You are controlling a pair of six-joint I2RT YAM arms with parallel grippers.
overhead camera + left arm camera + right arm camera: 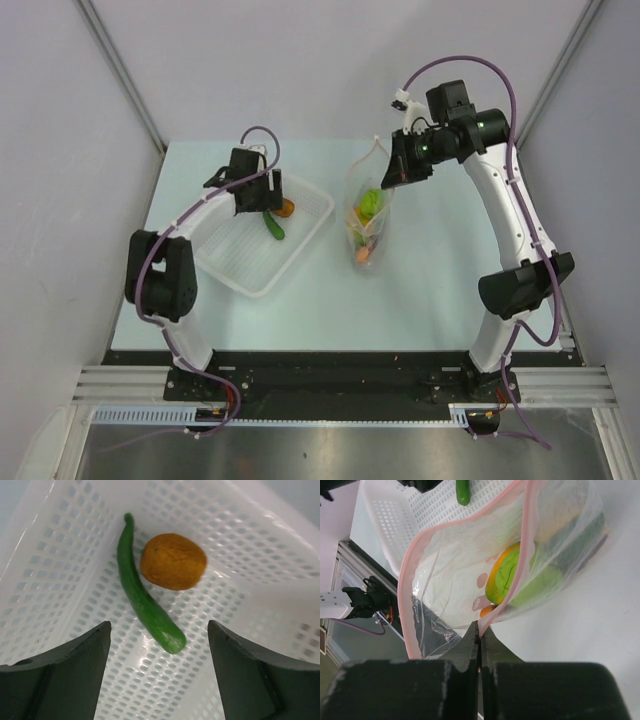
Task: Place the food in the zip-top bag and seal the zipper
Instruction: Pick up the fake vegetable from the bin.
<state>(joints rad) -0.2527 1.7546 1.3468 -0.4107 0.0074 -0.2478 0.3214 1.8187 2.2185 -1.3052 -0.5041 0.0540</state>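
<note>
A: How is the left claw (157,630) standing?

B: It is hanging wide open over the tray (55,565) and gripping nothing. The cucumber (145,597) is lying between its two dark fingers (65,680), and neither finger is touching it.

A: And the right one?

B: The right claw (480,630) is pinching fully closed on the bag (445,565), right at the zipper (405,605). It is holding that edge up while the bag's lower end is resting on the table (440,270) (the mouth is gaping wide).

A: What is sitting in the tray?

B: The cucumber is long, smooth, green and slightly curved, and it is lying on the perforated white floor. A rounded orange piece (173,561) with a matte, faintly pitted skin is sitting just beside its middle. Whether the two are touching is hard to tell.

A: And in the bag?

B: The film is clear and crinkly. A lime-green piece (520,580) edged in yellow-orange is showing through it, with a small orange bit lower down. The pink-red strip is looping round the open mouth.

A: Any room for moving?

B: The tray's walls are rising on either side of the left claw. Tray and bag are lying apart with bare table between them, and more open table is stretching to the bag's right.
</note>
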